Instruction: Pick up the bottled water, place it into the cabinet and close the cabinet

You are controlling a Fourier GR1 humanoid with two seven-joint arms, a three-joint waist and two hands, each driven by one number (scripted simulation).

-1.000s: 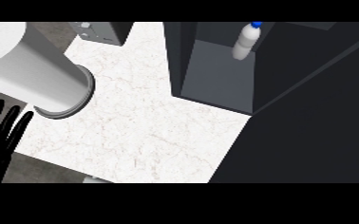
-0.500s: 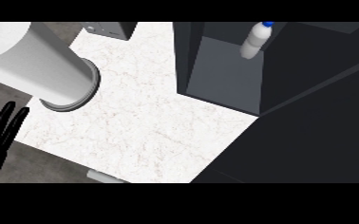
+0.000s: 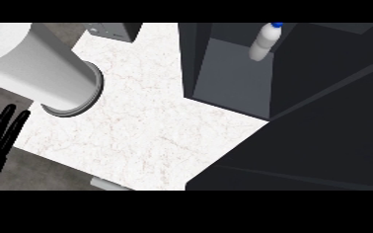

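Observation:
The bottled water (image 3: 263,42), white with a blue cap, stands upright inside the dark cabinet (image 3: 237,84) at the upper right, near its back wall. The cabinet is open, and its dark door panel (image 3: 306,148) fills the lower right. A thick grey cylindrical container stands at the upper left. The left hand (image 3: 10,128) shows only as straight black fingers at the left edge, far from the bottle and holding nothing. My right hand is out of view.
The white marble counter (image 3: 153,118) runs between the grey container and the cabinet, with its front edge at the lower left. A small grey appliance (image 3: 113,29) sits at the top edge.
The cabinet and bottle have slid right in the view. The left hand's fingers have slipped further toward the left edge, and the grey container has shifted right.

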